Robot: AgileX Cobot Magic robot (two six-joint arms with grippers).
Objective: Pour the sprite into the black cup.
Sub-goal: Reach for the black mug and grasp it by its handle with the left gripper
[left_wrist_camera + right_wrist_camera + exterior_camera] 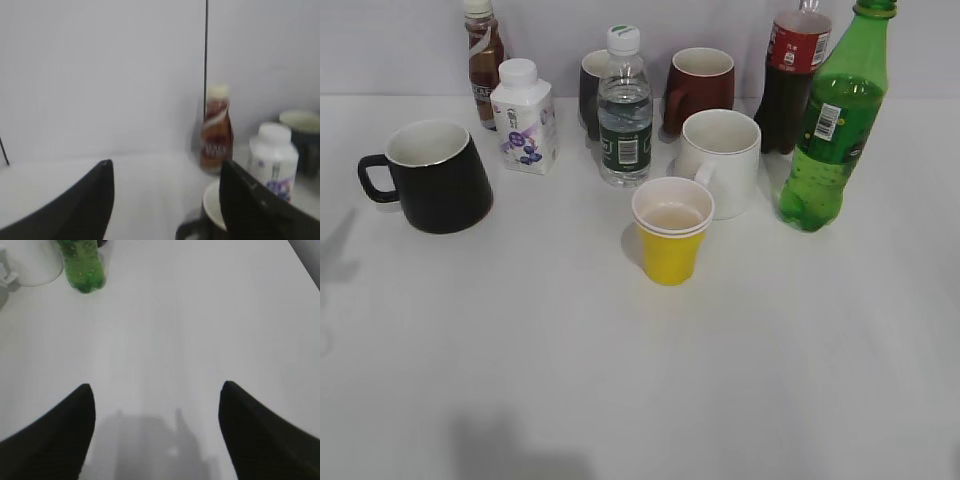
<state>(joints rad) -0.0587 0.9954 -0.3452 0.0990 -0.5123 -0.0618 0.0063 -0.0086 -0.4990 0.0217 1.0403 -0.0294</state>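
Exterior view: no arm or gripper in sight. The sprite (832,120) stands upright at the right rear of the white table (620,380), just beside the cola bottle (792,75) and near the white mug (722,160). The black cup (435,178) stands upright at the far left, handle pointing left, well apart from the sprite. Between them: a yellow paper cup (671,230) in front, a water bottle (624,110), a small white milk bottle (525,118), a brown drink bottle (484,60), a dark grey mug (591,90) and a dark red mug (700,88) behind.

Left wrist view: left gripper (165,200) has its two dark fingers (85,210) spread wide, nothing between them. The black cup (212,215) sits low in the picture, partly hidden behind the right-hand finger, its white inside showing; whether it touches the finger cannot be told. Behind it the brown drink bottle (216,131) and the milk bottle (272,160). View is blurred.

Right wrist view: right gripper (157,435) also has its fingers (55,435) held wide apart over bare table, gripping nothing. The sprite (82,265) shows only as its lower body at the top left, well ahead of the fingertips and left of the gap between them, beside the white mug (27,262).
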